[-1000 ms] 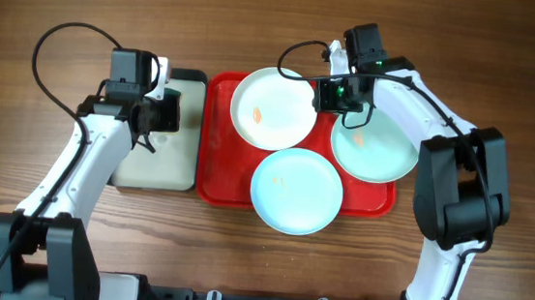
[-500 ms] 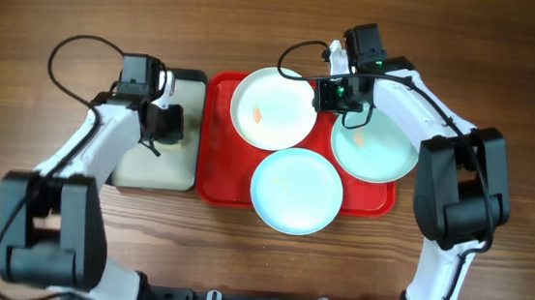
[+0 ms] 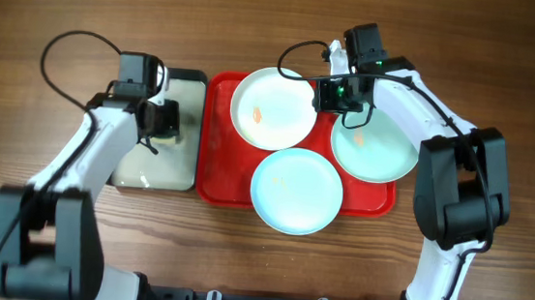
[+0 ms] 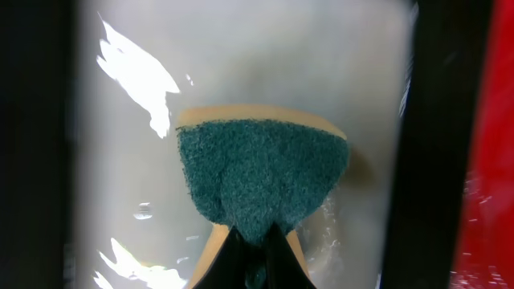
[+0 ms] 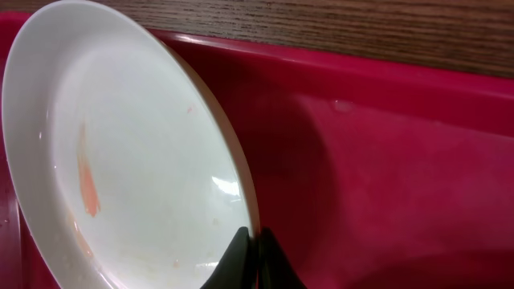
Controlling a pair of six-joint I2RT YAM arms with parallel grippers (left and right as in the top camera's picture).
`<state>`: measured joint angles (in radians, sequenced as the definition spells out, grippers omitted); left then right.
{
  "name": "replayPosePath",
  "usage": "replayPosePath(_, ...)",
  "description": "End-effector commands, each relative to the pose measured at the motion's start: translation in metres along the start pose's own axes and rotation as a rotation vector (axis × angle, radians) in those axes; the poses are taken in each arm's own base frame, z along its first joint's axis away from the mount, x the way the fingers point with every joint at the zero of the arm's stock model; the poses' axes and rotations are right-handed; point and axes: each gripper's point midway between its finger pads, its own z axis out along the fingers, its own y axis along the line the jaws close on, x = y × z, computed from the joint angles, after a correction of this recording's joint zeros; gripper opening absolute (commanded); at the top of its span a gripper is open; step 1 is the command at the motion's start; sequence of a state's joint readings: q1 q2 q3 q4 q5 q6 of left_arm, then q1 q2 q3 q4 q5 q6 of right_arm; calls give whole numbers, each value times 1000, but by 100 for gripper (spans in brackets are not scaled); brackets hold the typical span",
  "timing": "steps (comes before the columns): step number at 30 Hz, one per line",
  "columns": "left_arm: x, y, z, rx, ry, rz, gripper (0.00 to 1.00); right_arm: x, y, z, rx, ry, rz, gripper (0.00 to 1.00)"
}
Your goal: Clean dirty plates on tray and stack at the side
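The left hand [image 4: 255, 250] is seen with its fingers brought together on a sponge [image 4: 261, 181], which is held by its lower edge with the green scouring face turned towards the wrist camera and a tan layer showing behind it. The sponge is held above the pale, wet inside of a small black-rimmed tray [image 3: 164, 165], which is set on the counter [image 3: 260, 13] just beside the red tray [image 3: 213, 165], on the left arm's side. The right hand [image 5: 250, 255] is clamped on the rim of the white plate [image 3: 273, 107], with one fingertip placed inside the rim and the other outside it, above the red floor of the tray. Whether the plate is lifted off the red tray at that edge cannot be told. An orange smear [image 5: 84, 172] is seen on the inside of the white plate. This plate is found at the far side of the red tray, with its edge reaching slightly past the tray's far rim. A pale blue plate [image 3: 296, 189] is laid at the near side of the red tray and juts over its near rim; a faint orange mark is carried on it. A second pale blue plate [image 3: 380, 145] is laid at the right arm's end of the red tray and overhangs that end. The three plates are crowded together, touching or overlapping at their edges.
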<state>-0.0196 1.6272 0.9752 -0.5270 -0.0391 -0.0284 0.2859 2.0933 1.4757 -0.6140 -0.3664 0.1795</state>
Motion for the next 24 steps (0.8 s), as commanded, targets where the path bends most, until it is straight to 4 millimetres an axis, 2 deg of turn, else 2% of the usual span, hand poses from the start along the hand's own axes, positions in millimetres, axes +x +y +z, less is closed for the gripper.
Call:
replayPosePath(1, -19, 9, -31, -35, -94, -21, 4, 2, 4, 5, -23, 13, 3, 4)
replayPosePath(6, -12, 9, -32, -36, -70, -19, 4, 2, 4, 5, -23, 13, 3, 4)
replayPosePath(11, -9, 9, -32, -34, -59, -126, 4, 2, 4, 5, -23, 13, 3, 4)
replayPosePath(24, -9, 9, -32, -34, -59, -125, 4, 2, 4, 5, -23, 13, 2, 4)
